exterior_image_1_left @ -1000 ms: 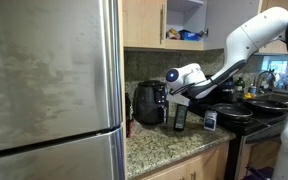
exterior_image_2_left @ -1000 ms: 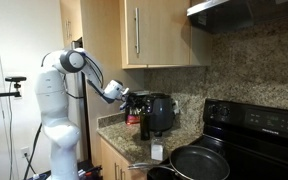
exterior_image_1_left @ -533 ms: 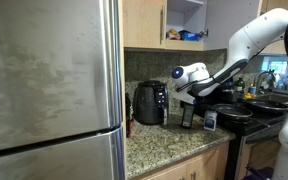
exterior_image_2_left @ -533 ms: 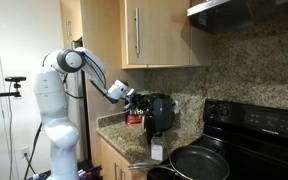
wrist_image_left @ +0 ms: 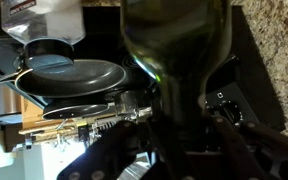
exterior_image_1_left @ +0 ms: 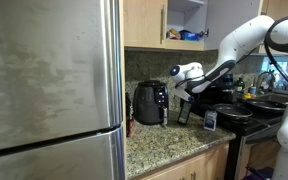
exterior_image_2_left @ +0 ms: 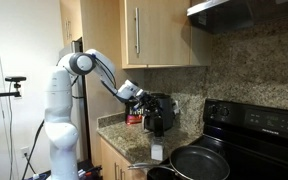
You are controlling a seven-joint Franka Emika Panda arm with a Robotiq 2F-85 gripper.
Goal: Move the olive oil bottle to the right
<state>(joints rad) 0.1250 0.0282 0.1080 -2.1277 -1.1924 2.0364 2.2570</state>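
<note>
The olive oil bottle (exterior_image_1_left: 183, 112) is slim dark glass and is held tilted just right of the black air fryer (exterior_image_1_left: 149, 103), above the granite counter. My gripper (exterior_image_1_left: 184, 98) is shut around its neck. In the wrist view the bottle (wrist_image_left: 174, 50) fills the middle of the frame, with my gripper's fingers (wrist_image_left: 174, 130) pressed on either side of it. In an exterior view my gripper (exterior_image_2_left: 139, 98) is in front of the air fryer (exterior_image_2_left: 164, 112), and the bottle is hard to make out against it.
A small blue-and-white box (exterior_image_1_left: 210, 120) sits on the counter right of the bottle. Beyond it is the black stove (exterior_image_2_left: 254, 125) with a frying pan (exterior_image_2_left: 199, 160), which also shows in the wrist view (wrist_image_left: 69, 75). The steel fridge (exterior_image_1_left: 49, 90) fills the left. Cabinets hang overhead.
My gripper, shut on the bottle, has carried it a little right, away from the air fryer's front. The arm has stretched further over the counter.
</note>
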